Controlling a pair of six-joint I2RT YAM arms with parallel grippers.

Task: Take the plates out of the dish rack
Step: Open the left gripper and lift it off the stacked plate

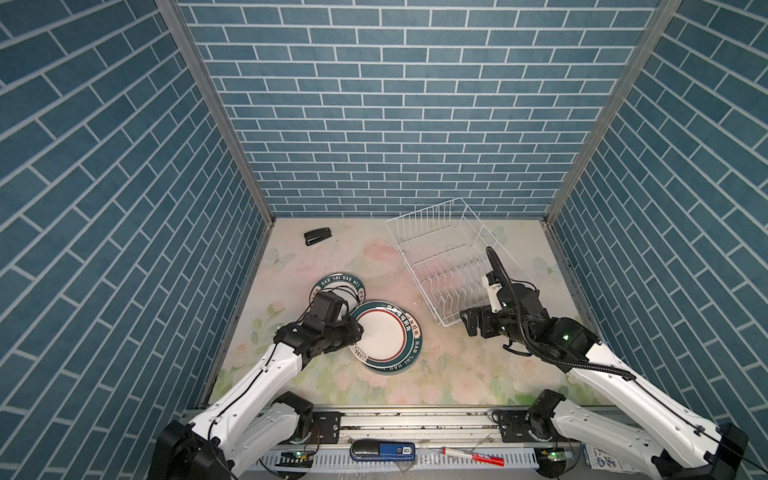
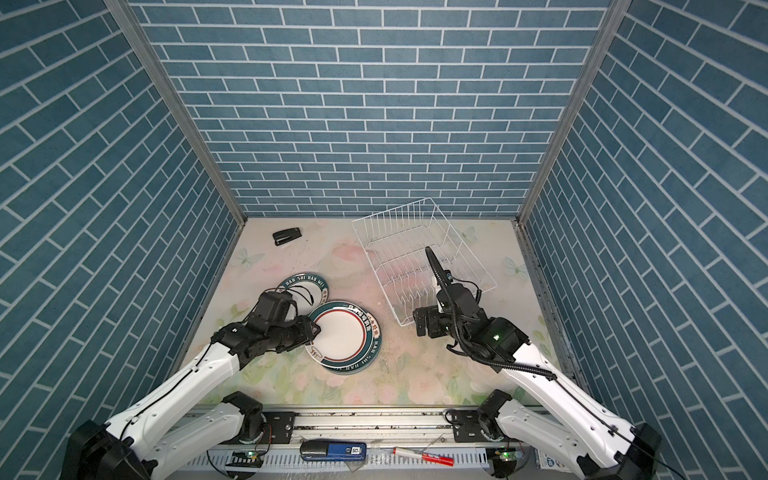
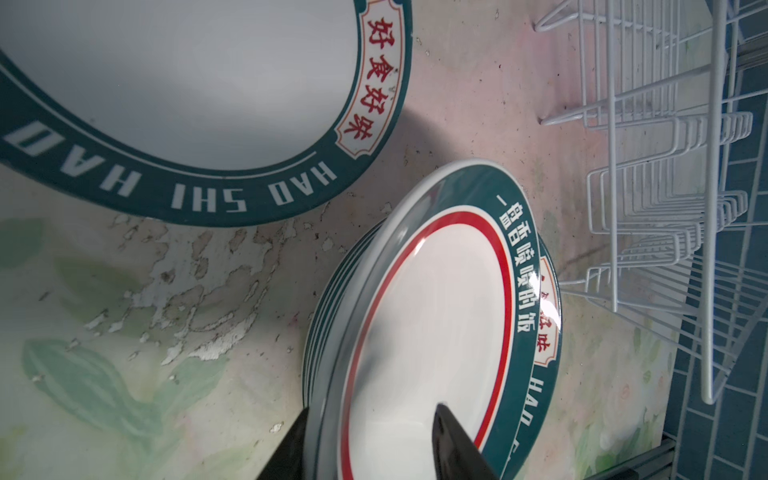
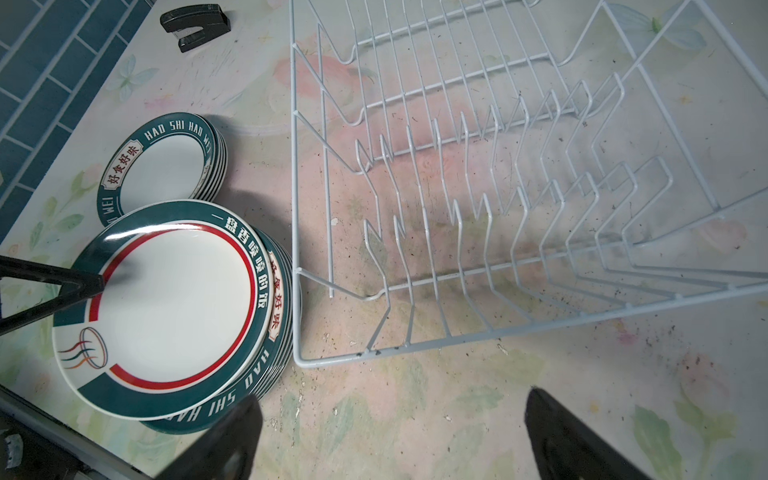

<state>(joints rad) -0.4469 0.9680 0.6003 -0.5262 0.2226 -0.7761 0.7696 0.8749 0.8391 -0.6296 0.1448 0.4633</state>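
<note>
The plates lie in two stacks on the floral table. The nearer stack [image 1: 380, 330] [image 2: 338, 332] [image 4: 174, 303] has a red-ringed plate on top. The farther stack [image 1: 338, 279] [image 4: 166, 166] [image 3: 166, 83] is lettered HAO SHI HAO WEI. My left gripper [image 1: 357, 328] [image 2: 316, 330] [image 3: 374, 407] is open, its jaws apart astride the top plate's left rim, one finger over the white face and one outside the edge. The white wire dish rack [image 1: 444, 266] [image 2: 399, 257] [image 4: 498, 187] holds no plates. My right gripper [image 1: 471, 324] [image 2: 424, 322] [image 4: 392, 395] hangs open over bare table by the rack's near corner.
A black stapler [image 1: 318, 237] [image 4: 195, 25] lies at the back left. Blue brick walls close in three sides. The front rail carries a blue device [image 1: 382, 451] and a red pen [image 1: 473, 457]. The rack's corner stands close beside the nearer stack.
</note>
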